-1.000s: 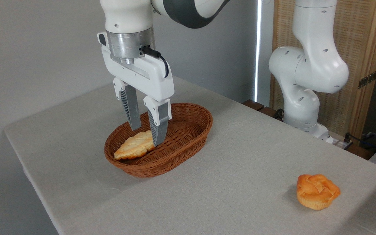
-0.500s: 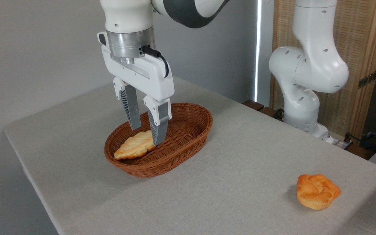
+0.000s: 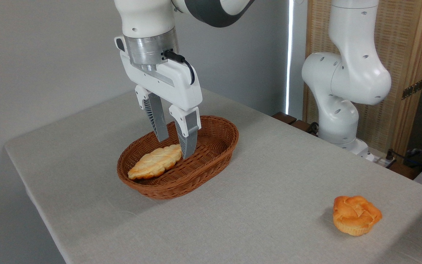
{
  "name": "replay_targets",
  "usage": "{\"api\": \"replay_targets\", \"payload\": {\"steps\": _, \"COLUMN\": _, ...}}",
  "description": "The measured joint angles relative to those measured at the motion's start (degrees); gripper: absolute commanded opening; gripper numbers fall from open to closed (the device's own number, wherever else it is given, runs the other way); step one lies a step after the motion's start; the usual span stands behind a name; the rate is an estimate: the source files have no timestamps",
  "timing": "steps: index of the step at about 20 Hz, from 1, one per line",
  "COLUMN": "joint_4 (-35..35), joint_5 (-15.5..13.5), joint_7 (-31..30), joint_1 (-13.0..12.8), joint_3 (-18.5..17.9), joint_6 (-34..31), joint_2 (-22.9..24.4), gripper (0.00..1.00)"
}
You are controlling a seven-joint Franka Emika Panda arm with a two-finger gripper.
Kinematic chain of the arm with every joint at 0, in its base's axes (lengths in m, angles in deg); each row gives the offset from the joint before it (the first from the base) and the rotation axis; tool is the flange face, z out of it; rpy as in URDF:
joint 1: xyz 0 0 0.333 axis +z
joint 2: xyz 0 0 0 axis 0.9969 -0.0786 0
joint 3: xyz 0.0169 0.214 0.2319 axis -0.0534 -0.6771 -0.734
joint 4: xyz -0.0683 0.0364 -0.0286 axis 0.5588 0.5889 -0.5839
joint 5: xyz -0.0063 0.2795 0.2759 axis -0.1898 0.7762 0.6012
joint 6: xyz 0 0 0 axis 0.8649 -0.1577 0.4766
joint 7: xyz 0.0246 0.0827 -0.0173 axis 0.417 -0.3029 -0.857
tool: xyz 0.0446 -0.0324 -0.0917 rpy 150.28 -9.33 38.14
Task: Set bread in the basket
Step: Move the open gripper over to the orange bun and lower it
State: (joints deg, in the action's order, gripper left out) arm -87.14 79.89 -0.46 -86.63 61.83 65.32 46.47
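A pale braided leaf-shaped bread [image 3: 155,161] lies inside the reddish-brown wicker basket [image 3: 211,161] at its left end. My gripper [image 3: 176,147] hangs open just above the bread's right tip, fingers apart and holding nothing. A round orange-golden bun [image 3: 356,214] with a swirled top sits on the table near the front right, far from the basket and the gripper.
The table [image 3: 255,190] wears a grey cloth, with its left edge and front corner close to the basket. Another white robot arm stands at the back right, in front of a wooden screen. Cables lie at the far right.
My gripper has shifted a little right, still over the braided bread, which stays lying in the basket. The bun has not moved.
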Motion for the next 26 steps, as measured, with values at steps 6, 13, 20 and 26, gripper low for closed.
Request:
{"api": "replay_targets", "payload": {"steps": 6, "joint_4": -2.5, "joint_5": 0.3, "joint_7": 12.5, "joint_1": 0.1, "joint_3": -5.0, "joint_6": -2.4, "joint_2": 3.6, "gripper": 1.00}}
{"api": "replay_targets", "payload": {"steps": 13, "joint_4": -14.2, "joint_5": 4.1, "joint_7": 33.9, "joint_1": 0.2, "joint_3": -12.1, "joint_6": -2.5, "joint_2": 12.4, "gripper": 1.00}}
{"api": "replay_targets", "payload": {"steps": 20, "joint_4": -24.6, "joint_5": 14.2, "joint_7": 50.7, "joint_1": 0.2, "joint_3": -19.2, "joint_6": -1.5, "joint_2": 16.7, "gripper": 1.00}}
{"api": "replay_targets", "payload": {"steps": 26, "joint_4": -27.0, "joint_5": 20.4, "joint_7": 57.5, "joint_1": 0.2, "joint_3": -25.3, "joint_6": 0.7, "joint_2": 16.8, "gripper": 1.00}}
